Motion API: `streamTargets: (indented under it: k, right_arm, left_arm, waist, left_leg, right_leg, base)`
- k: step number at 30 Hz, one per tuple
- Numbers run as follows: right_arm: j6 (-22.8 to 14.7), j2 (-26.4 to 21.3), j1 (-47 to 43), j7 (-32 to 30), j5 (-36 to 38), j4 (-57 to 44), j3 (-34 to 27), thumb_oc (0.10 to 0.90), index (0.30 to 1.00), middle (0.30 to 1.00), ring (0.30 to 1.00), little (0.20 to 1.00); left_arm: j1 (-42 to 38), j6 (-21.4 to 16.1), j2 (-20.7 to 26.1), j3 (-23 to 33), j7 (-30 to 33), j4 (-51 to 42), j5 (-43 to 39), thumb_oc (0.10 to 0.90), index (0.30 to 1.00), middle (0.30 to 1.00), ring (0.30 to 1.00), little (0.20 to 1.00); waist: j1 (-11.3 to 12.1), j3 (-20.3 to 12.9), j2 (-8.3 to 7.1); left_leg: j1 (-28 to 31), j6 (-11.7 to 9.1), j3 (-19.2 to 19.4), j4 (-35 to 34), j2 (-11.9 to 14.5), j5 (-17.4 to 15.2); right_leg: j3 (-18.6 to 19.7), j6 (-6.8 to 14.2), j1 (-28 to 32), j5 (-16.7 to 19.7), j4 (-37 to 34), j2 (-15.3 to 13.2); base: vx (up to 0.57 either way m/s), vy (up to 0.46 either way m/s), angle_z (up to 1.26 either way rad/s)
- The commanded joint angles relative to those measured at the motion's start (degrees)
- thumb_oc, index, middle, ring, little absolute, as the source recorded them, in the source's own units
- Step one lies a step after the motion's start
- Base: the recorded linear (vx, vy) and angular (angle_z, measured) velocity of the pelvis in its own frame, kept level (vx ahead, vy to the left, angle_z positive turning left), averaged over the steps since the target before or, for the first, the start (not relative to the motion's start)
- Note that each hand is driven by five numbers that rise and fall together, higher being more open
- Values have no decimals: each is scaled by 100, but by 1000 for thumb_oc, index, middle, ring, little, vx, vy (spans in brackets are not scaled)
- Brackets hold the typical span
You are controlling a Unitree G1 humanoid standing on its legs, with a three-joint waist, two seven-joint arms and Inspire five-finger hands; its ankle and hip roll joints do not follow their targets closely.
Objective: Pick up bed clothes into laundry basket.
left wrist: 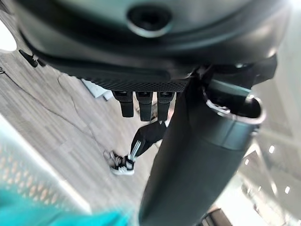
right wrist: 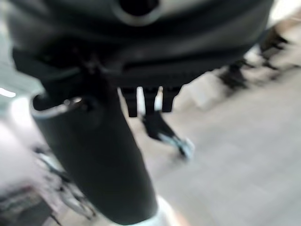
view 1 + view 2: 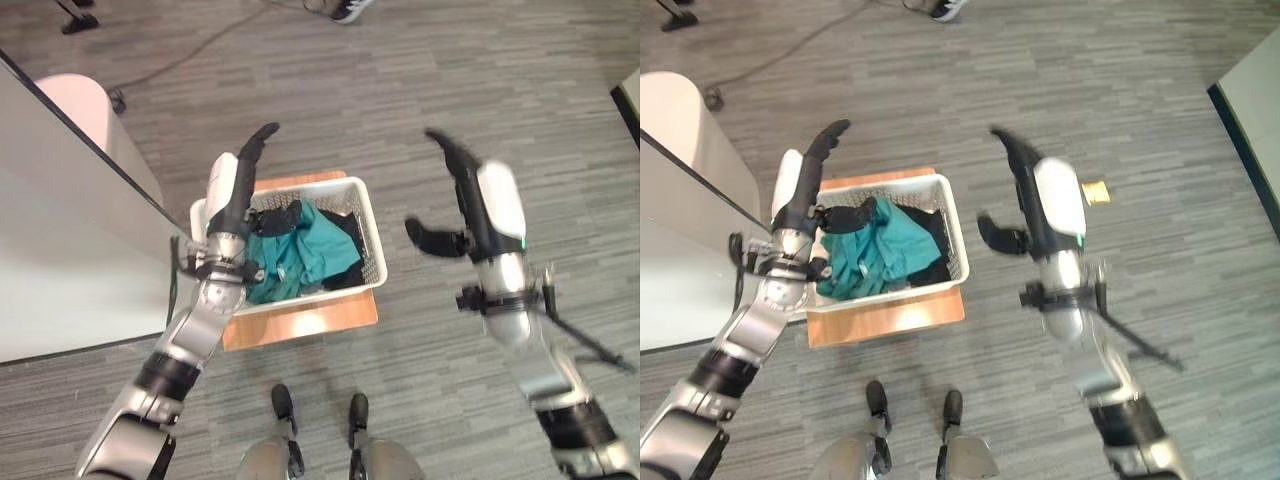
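Both hands, left hand [image 3: 240, 175] and right hand [image 3: 470, 195], hover with fingers straight beside the laundry basket [image 3: 372, 235] holding teal clothes [image 3: 300, 255].

I can't read any words, numbers or signs here. There are none on the white laundry basket [image 3: 372, 232], none on the clothes [image 3: 300, 255] inside it, and none on the grey floor [image 3: 420, 90].

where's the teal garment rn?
In the eye views, the teal garment lies inside the white laundry basket on a wooden board, under the raised left hand.
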Motion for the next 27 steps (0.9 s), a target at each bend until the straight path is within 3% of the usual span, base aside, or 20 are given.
streamTargets:
  k: [1,3,7,13,15,16,18,19,21,22,24,25,27]
  right_arm:
    - [-394,-71,219,-32,124,-127,-448,800,900,900,900,900]
    - [-388,166,757,160,182,42,-632,800,900,900,900,900]
    - [-434,431,1116,301,366,166,-746,800,900,900,900,900]
    - [-542,514,1321,419,412,104,-547,800,900,900,900,900]
    - [-574,492,1280,421,356,-16,-485,800,900,900,900,900]
    - [-576,462,1226,413,343,-73,-470,800,900,900,900,900]
    - [-584,466,1079,342,338,-170,-407,800,900,900,900,900]
    - [-617,428,988,269,311,-225,-367,800,900,900,900,900]
    - [-670,423,919,262,351,-263,-266,800,900,900,900,900]
    - [-676,425,914,257,352,-253,-262,800,900,900,900,900]
    - [-707,432,810,304,392,-344,-26,800,900,900,900,900]
    - [-711,431,809,301,393,-337,-24,800,900,900,900,900]
    - [-745,366,802,414,404,-485,190,800,900,900,900,900]
  left_arm:
    - [249,-849,36,592,-76,-481,-305,800,900,900,900,900]
    - [1239,-1031,-26,888,-526,-949,-653,800,900,900,900,900]
    - [2096,-1153,-127,1038,-896,-1074,-962,800,900,900,900,900]
    - [2847,-1145,-447,1048,-1359,-688,-1880,800,900,900,900,900]
    - [2866,-1157,-453,961,-1399,-692,-1942,800,900,900,900,900]
    - [2808,-1150,-427,901,-1396,-678,-1996,800,900,900,900,900]
    - [2640,-1213,-358,758,-1252,-611,-2021,800,900,900,900,900]
    - [2537,-1244,-324,688,-1192,-562,-2022,800,900,900,900,900]
    - [2503,-1265,-308,653,-1197,-538,-2069,800,900,900,900,900]
    - [2504,-1263,-304,653,-1196,-539,-2069,800,900,900,900,900]
    - [2513,-1274,-337,683,-1205,-561,-2136,800,900,900,900,900]
    - [2518,-1270,-337,684,-1205,-568,-2138,800,900,900,900,900]
    - [2662,-1286,-469,719,-1226,-638,-2266,800,900,900,900,900]
  waist:
    - [124,-1048,226]
    - [222,-1173,250]
    - [353,-1268,258]
    - [585,-1279,242]
    - [672,-1194,239]
    - [691,-1143,261]
    - [655,-964,302]
    - [623,-964,313]
    - [676,-998,274]
    - [677,-991,270]
    - [987,-1044,241]
    - [978,-1039,242]
    - [1181,-1009,266]
  left_leg:
    - [157,-436,210,23,329,-933]
    - [239,-436,120,23,323,-915]
    - [350,-433,11,23,327,-919]
    - [475,-440,-155,23,358,-871]
    - [509,-423,-260,23,385,-829]
    - [474,-415,-341,23,396,-770]
    - [375,-415,-634,23,422,-633]
    - [265,-393,-917,23,366,-553]
    - [178,-359,-1073,23,291,-503]
    - [191,-359,-1071,23,289,-507]
    - [170,-413,-1182,23,296,-439]
    - [176,-417,-1191,23,295,-437]
    - [120,-556,-1227,140,377,-341]
  right_leg:
    - [-180,609,-336,-221,17,-666]
    - [-246,580,-189,-252,17,-663]
    - [-308,536,-10,-325,17,-634]
    - [-477,453,241,-397,17,-543]
    - [-502,387,236,-565,412,-486]
    - [-456,340,146,-684,675,-441]
    - [141,354,-180,-1048,1404,-164]
    - [787,286,-215,-1352,1460,124]
    - [1258,82,-69,-1339,1167,249]
    - [1258,79,-33,-1319,1117,248]
    - [1000,59,438,-1089,337,116]
    - [988,57,474,-1059,282,118]
    - [740,15,743,-1046,17,162]
  base:
    - [48,-50,15]
    - [42,-59,12]
    - [25,-60,21]
    - [-20,-64,19]
    - [-79,-72,16]
    - [-127,-80,20]
    - [-164,-87,40]
    - [-176,-78,71]
    - [-111,-90,108]
    - [-51,-203,126]
    - [-42,-233,73]
    - [-61,-202,29]
    - [-88,-179,50]
